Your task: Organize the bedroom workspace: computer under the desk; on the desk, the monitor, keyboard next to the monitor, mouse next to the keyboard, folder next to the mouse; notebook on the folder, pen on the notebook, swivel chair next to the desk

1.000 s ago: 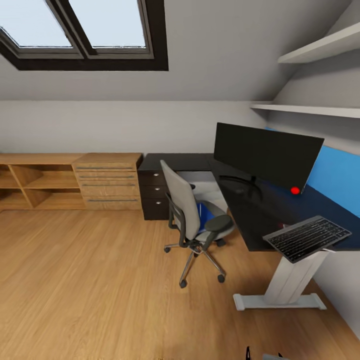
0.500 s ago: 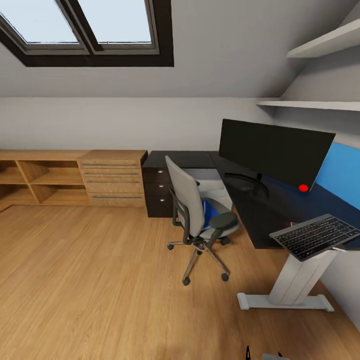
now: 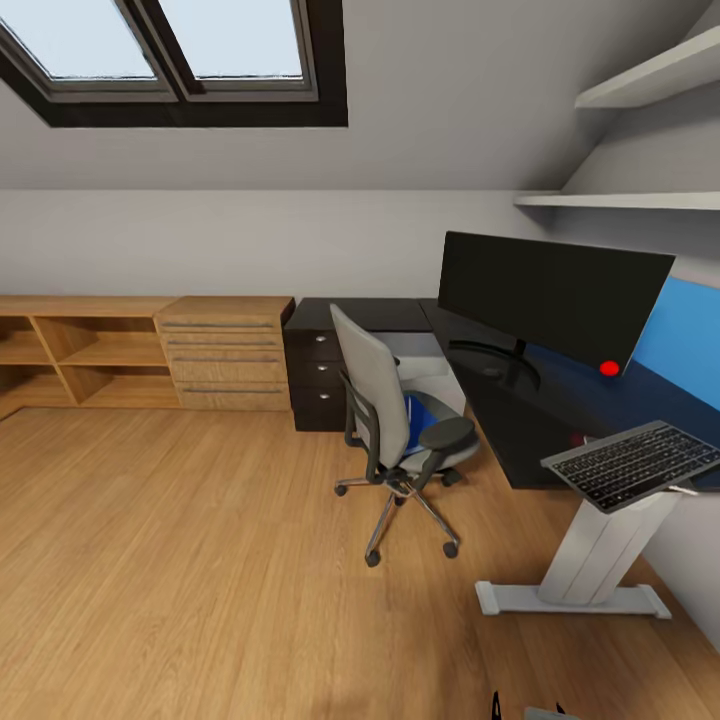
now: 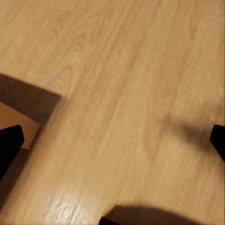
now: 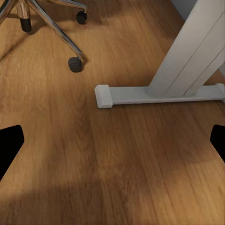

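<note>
At the right of the attic room stands the desk (image 3: 520,440), its black top running from the black drawers (image 3: 312,372) by the back wall toward the robot, on a white leg (image 3: 590,560). On the desk the monitor (image 3: 550,300) stands upright on its round foot, its long axis following the desk's length, its screen facing the room, with a red dot at its lower near corner; no writing can be read on it. The keyboard (image 3: 630,465) lies at the desk's near end, tilted, one corner overhanging the edge, its long axis slanting across the top. The swivel chair (image 3: 395,430) stands just beside the desk, backrest toward the room, seat toward the desk; the blue folder (image 3: 420,422) rests on its seat. Beyond the desk's drawers a wooden cabinet (image 3: 225,352) lines the wall. The left gripper (image 4: 112,140) and right gripper (image 5: 112,140) hang over the wood floor (image 3: 200,560), fingers wide apart, holding nothing.
</note>
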`<state>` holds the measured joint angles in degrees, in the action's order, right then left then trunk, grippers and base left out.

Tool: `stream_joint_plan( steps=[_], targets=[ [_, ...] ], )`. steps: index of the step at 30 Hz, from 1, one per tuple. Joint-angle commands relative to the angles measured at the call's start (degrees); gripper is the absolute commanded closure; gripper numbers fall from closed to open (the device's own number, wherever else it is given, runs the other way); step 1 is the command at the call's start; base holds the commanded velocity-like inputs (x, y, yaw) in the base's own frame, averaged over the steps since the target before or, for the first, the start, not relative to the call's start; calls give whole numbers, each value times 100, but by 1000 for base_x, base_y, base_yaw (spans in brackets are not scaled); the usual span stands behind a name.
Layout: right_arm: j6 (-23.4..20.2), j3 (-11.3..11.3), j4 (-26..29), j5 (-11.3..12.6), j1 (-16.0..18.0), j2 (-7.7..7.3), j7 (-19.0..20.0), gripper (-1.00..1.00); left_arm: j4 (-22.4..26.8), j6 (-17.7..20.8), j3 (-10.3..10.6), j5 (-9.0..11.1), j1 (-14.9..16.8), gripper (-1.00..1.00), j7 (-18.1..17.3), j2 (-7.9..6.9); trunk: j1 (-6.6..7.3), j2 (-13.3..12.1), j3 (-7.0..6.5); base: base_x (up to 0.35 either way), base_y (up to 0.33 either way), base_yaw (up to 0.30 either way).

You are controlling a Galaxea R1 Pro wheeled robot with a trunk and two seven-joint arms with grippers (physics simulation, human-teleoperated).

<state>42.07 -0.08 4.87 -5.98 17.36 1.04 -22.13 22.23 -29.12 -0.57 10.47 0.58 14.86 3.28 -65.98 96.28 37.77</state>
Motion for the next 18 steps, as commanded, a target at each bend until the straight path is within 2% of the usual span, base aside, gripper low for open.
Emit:
stream_joint_plan(
  steps=[1, 14, 18],
  targets=[
    [-3, -1, -4, -61, 4, 1, -60, -100, -1, -18, -5, 15, 3, -100, 2, 7, -22, 44, 24, 0, 0, 0],
    [-7, -1, -4, -61, 4, 1, -61, -100, -7, -17, -8, 12, 3, -100, 34, 40, -308, 565, 257, 0, 0, 0],
    [-21, -1, -4, -58, 4, 1, -60, -100, -16, -16, 0, 3, 3, -100, 229, 98, -395, 726, 329, 0, 0, 0]
  ],
)
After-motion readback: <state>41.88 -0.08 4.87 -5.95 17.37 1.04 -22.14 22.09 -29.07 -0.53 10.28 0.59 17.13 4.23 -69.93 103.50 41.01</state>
